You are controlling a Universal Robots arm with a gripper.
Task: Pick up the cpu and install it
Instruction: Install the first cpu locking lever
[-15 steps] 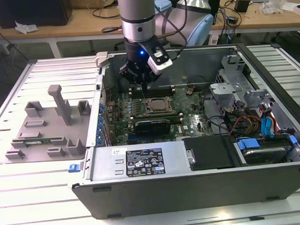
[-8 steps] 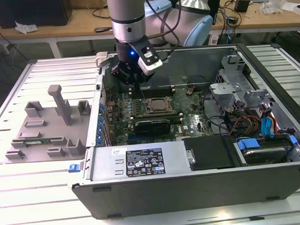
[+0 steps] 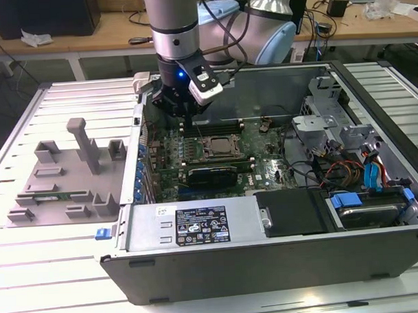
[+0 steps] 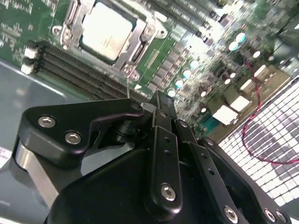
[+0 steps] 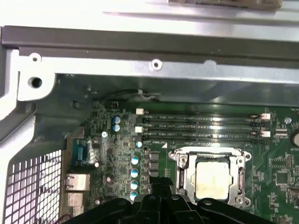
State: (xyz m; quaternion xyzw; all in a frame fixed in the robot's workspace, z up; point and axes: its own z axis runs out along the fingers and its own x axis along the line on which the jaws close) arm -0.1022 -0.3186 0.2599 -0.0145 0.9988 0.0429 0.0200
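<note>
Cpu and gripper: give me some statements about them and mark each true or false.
1. The cpu lies in the socket. True.
2. The gripper holds the cpu. False: the cpu lies apart from it, in the socket.
3. The gray fixture sits outside the case, on the exterior view's left. True.
4. The gripper hangs over the fixture. False: it hangs inside the case, over the motherboard, by the socket.

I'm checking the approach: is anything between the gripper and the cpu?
Nothing visible. The cpu lies bare-topped in the socket frame; the gripper hangs above the motherboard beside it, open space between.
</note>
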